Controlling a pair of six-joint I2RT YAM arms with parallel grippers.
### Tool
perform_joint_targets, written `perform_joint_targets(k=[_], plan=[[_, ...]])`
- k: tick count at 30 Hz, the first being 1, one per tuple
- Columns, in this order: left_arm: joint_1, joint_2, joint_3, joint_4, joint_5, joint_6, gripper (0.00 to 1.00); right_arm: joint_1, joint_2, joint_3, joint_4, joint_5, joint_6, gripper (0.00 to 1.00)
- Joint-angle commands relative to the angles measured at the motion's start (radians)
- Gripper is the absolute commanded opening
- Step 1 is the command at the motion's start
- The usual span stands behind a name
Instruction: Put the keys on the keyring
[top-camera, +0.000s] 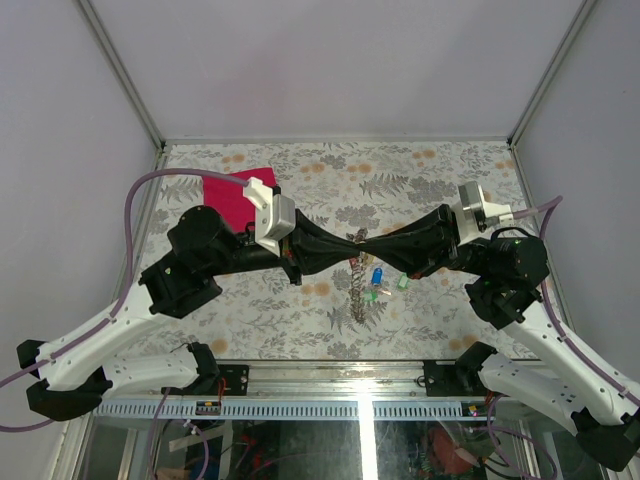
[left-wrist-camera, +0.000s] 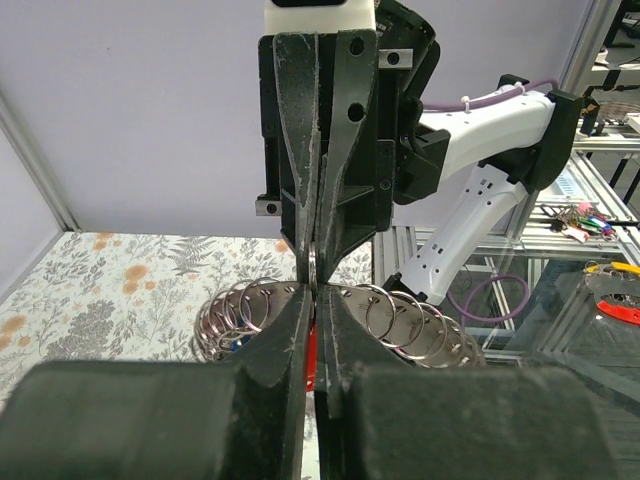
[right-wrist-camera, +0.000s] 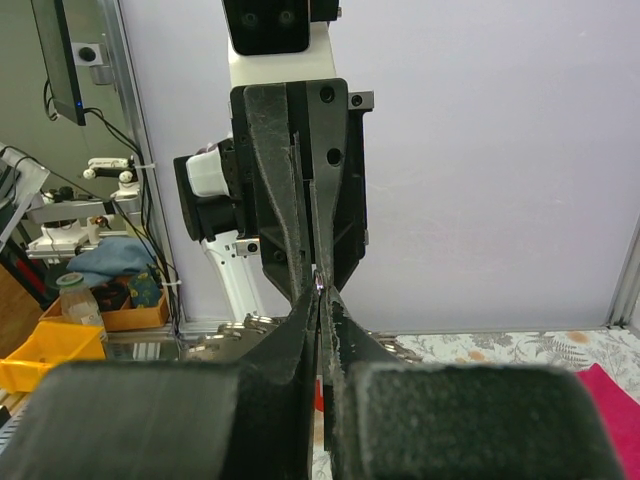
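The keyring (top-camera: 357, 290), a grey jagged coil, hangs over the table's middle from the spot where both grippers meet tip to tip. My left gripper (top-camera: 351, 244) is shut on its wire at the top. My right gripper (top-camera: 369, 244) is shut on the same wire from the other side. In the left wrist view the coils (left-wrist-camera: 420, 318) fan out to both sides of my left gripper (left-wrist-camera: 313, 290). A red key head (left-wrist-camera: 312, 352) shows through the slit between its fingers. A blue key (top-camera: 377, 276) and green keys (top-camera: 373, 294) lie on the table below the coil. In the right wrist view my right gripper (right-wrist-camera: 320, 296) pinches a glinting wire.
A magenta cloth square (top-camera: 235, 195) lies at the back left of the flowered table (top-camera: 450, 170), partly under the left arm. Grey walls close the back and sides. A metal rail (top-camera: 320, 408) runs along the near edge between the arm bases.
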Motion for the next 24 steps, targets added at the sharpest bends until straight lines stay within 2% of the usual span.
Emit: perform_joint_targets(k=[1,3,5,10,20,24], plan=[[-0.005,0.006,0.007,0.035,-0.001,0.003,0.0,0.002,-0.011,0.05,0.042,0.013,-0.021,0.01],[-0.005,0.012,0.023,0.006,-0.013,0.017,0.0,0.002,-0.015,0.053,0.002,0.014,-0.051,0.04],[-0.005,0.018,0.046,-0.044,-0.028,0.035,0.0,0.002,-0.022,0.065,-0.053,0.011,-0.092,0.12],[-0.005,0.029,0.103,-0.17,-0.058,0.089,0.0,0.002,-0.046,0.126,-0.298,0.013,-0.237,0.25],[-0.005,0.128,0.292,-0.512,-0.066,0.234,0.0,0.002,-0.029,0.255,-0.728,-0.001,-0.486,0.28],[-0.005,0.196,0.379,-0.659,-0.069,0.275,0.0,0.002,-0.003,0.286,-0.83,-0.029,-0.535,0.27]])
